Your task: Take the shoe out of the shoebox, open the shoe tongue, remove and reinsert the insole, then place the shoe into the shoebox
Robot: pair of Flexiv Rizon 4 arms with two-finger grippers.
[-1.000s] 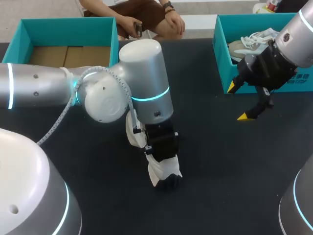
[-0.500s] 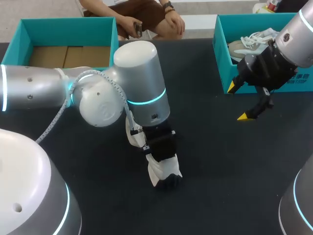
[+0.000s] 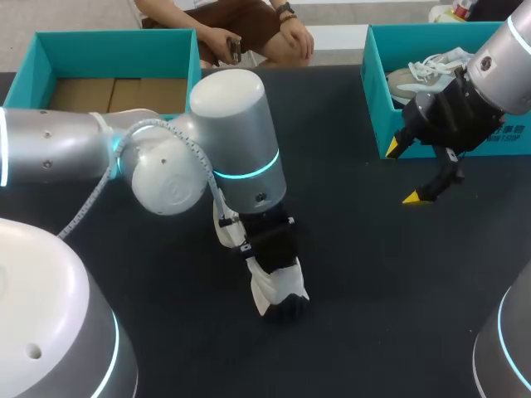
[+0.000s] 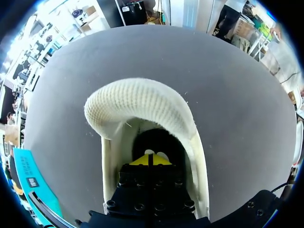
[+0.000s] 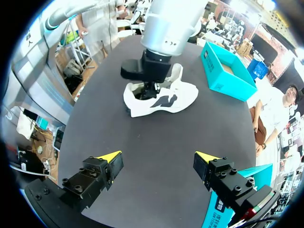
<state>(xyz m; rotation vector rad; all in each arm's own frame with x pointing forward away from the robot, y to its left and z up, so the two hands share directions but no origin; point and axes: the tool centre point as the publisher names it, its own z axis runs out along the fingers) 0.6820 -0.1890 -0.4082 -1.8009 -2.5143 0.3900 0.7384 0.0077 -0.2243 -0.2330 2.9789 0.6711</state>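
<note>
Our left gripper (image 4: 150, 159), tips pressed together, sits inside the shoe (image 3: 278, 290) lying well in from the edges of the table (image 3: 357, 274), our right gripper (image 5: 158, 156) spread wide near the right edge; we judge this light, soft-walled shoe best gripped at its heel.

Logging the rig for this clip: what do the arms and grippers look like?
The left arm and right arm are silver-grey cylinders with white rounded joint caps and glowing cyan rings; a white cable loops along the left. The left gripper and right gripper are black bolted blocks with yellow tips.
</note>
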